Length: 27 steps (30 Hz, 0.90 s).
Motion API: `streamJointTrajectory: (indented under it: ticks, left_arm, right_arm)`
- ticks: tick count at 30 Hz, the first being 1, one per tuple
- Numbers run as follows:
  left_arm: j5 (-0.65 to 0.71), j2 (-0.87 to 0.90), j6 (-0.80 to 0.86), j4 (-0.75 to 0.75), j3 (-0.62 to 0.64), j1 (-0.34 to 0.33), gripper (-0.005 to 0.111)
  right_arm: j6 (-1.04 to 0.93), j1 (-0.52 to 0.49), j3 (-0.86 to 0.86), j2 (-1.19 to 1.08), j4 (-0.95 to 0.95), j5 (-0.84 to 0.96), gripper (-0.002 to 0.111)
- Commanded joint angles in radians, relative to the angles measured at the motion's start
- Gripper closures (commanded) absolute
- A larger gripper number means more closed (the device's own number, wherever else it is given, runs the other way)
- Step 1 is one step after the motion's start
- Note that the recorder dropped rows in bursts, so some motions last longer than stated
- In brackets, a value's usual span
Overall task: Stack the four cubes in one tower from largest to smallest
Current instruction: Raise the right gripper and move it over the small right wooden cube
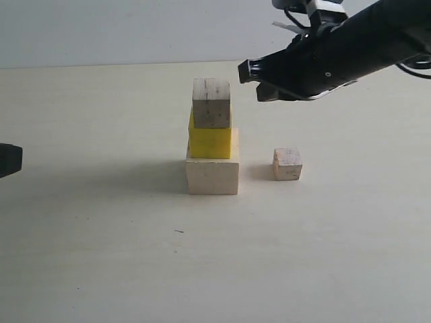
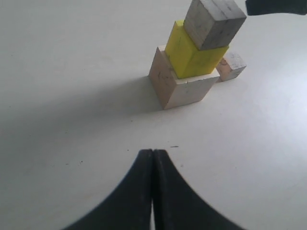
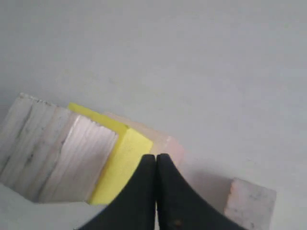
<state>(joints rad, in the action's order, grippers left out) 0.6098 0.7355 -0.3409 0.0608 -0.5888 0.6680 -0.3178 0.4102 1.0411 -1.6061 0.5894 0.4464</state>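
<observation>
Near the middle of the pale table [image 1: 101, 256] stands a three-high tower. The large pale wooden block [image 1: 213, 176] is at the bottom, and the bright yellow cube [image 1: 210, 142] sits on it, set a little toward the block's 9 o'clock side. The greyish wooden cube [image 1: 211, 103] is on top. The smallest pale wooden cube [image 1: 287, 164] lies on the table by itself at 3 o'clock from the large block, near it but with a clear gap between them. The right gripper [image 1: 244, 69] hangs in the air at about 2 o'clock from the greyish cube, just beside it and touching nothing. In the right wrist view its two black fingers [image 3: 144, 191] are pressed together with nothing between them, above the yellow cube's edge. The left gripper [image 1: 9, 160] shows only as a dark tip at the 9 o'clock edge of the exterior view, well apart from the tower. In the left wrist view its fingers [image 2: 139, 191] meet in a closed seam and hold nothing.
</observation>
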Motion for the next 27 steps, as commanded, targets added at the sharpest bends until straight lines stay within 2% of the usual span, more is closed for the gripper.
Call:
streamJointTrajectory:
  ticks: [1, 3, 7, 13, 16, 18, 20, 21, 22, 23, 24, 27]
  left_arm:
    - [0.058, -0.004, 0.005, 0.007, -0.005, -0.002, 0.107]
    - [0.102, -0.004, 0.013, 0.012, -0.027, -0.002, 0.107]
    - [0.171, -0.004, 0.057, 0.023, -0.085, -0.002, 0.107]
    - [0.263, -0.006, 0.057, 0.166, -0.14, -0.002, 0.107]
    - [0.283, -0.01, 0.057, 0.239, -0.14, -0.002, 0.107]
    - [0.279, -0.013, 0.057, 0.251, -0.136, -0.002, 0.107]
    - [0.269, -0.014, 0.057, 0.251, -0.136, -0.002, 0.107]
    - [0.258, -0.014, 0.057, 0.253, -0.132, -0.002, 0.107]
    - [0.255, -0.014, 0.057, 0.253, -0.125, -0.002, 0.107]
    - [0.217, -0.014, 0.057, 0.257, -0.084, -0.002, 0.107]
    - [0.187, -0.014, 0.05, 0.257, -0.049, -0.002, 0.107]
    - [0.179, -0.014, 0.05, 0.257, -0.047, -0.002, 0.107]
  right_arm:
    - [0.33, -0.028, 0.001, 0.071, -0.34, 0.151, 0.108]
    - [0.448, -0.046, 0.006, 0.079, -0.453, 0.25, 0.108]
    - [0.475, -0.057, 0.006, 0.081, -0.53, 0.373, 0.108]
    - [0.446, -0.055, 0.006, 0.065, -0.513, 0.321, 0.108]
    - [0.446, -0.055, 0.006, 0.041, -0.513, 0.275, 0.104]
    - [0.44, -0.055, 0.006, 0.023, -0.513, 0.248, 0.097]
    - [0.429, -0.055, 0.023, -0.008, -0.513, 0.256, 0.085]
    - [0.403, -0.055, 0.038, -0.03, -0.504, 0.266, 0.074]
    - [0.387, -0.055, 0.042, -0.04, -0.483, 0.266, 0.069]
    - [0.326, -0.043, 0.058, -0.073, -0.43, 0.266, 0.057]
    - [0.31, -0.017, 0.072, -0.105, -0.426, 0.262, 0.052]
    - [0.331, -0.014, 0.103, -0.158, -0.437, 0.262, 0.052]
